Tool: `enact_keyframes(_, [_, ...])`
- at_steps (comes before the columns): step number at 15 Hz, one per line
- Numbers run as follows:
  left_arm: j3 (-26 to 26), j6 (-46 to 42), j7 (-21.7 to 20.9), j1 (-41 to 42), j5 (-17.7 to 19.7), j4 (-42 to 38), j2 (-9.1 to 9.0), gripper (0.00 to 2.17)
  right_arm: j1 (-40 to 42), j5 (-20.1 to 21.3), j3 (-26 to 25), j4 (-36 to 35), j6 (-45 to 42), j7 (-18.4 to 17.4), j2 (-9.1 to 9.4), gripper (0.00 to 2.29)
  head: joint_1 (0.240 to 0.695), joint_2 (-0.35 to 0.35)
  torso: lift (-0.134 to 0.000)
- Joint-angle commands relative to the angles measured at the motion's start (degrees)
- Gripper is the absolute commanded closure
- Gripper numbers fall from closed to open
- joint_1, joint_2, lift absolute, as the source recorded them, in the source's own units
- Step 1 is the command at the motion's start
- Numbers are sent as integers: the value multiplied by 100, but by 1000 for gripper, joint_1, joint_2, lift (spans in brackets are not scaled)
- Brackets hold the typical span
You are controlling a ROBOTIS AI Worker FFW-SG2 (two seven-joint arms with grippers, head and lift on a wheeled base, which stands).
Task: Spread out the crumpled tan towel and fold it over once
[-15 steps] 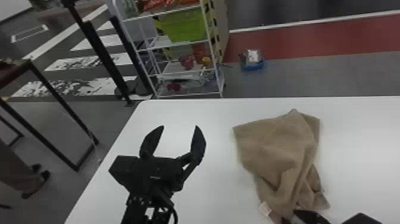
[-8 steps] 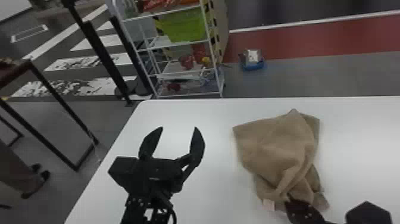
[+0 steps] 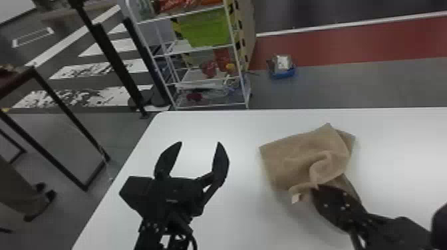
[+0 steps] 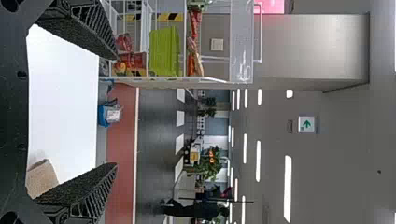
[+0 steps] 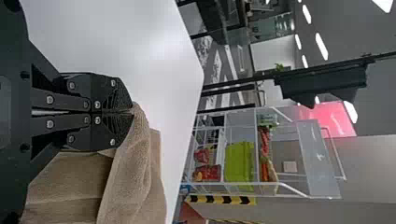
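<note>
My right claw (image 5: 130,111) has mostly risen over the last second, and it's now shut on the towel's (image 3: 299,158) near end, both fingers pressed together with cloth between them. That end has come up and toward the far side: the tag (image 3: 295,198), which lay closer to me, has gone up with it, and a loose curl has formed across the middle. The far corner hasn't shifted, so I'm lifting the towel rather than dragging it.

The towel is on the right part of the table (image 3: 242,212), toward the far side, bunched and overlapping itself. My left claw (image 3: 199,143) stays parked on the left, wide open, with nothing in it and well apart from the cloth.

For the task, I'd say I've got a hold but no spread yet. I'd judge the next move is to raise this end and let the layers drop open, perhaps giving the left claw a corner. Gripping several layers at once could just carry the bunch along.
</note>
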Motion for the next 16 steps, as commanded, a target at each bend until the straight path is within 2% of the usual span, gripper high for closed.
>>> enact_keyframes(1, [2,0,0,15,-24,15,9,80,1,-325,-219,-461,-35,-1,104,1298,695,350,-124])
enact_keyframes(3, [19,0,-9,50,-33,-3,35,80,1,-694,-526,-786,-228,-36,218,1298,695,350,-124])
enact_keyframes(5, [2,18,-36,68,-41,-29,53,80,19,-1336,-957,-988,-527,-80,394,1298,695,340,-124])
enact_keyframes(6, [-33,18,-62,68,-50,-29,53,80,27,-1766,-1238,-1155,-545,-98,508,1298,695,325,-124])
enact_keyframes(8, [-69,18,-88,59,-85,-38,53,80,115,-2232,-1563,-1375,-703,-98,614,1298,695,292,-124])
enact_keyframes(10, [-77,18,-97,59,-94,-38,53,80,186,-2804,-1985,-1516,-738,-62,649,1298,695,239,-124])
enact_keyframes(12, [-104,18,-150,59,-103,-56,53,80,247,-3067,-2372,-1560,-967,-115,675,1298,695,211,-124])
enact_keyframes(14, [-121,18,-167,68,-138,-82,53,80,238,-3085,-2741,-1472,-1125,-326,675,1298,695,176,-124])
enact_keyframes(16, [-121,18,-203,68,-138,-73,61,80,124,-3032,-3181,-1068,-1107,-599,693,1298,695,109,-124])
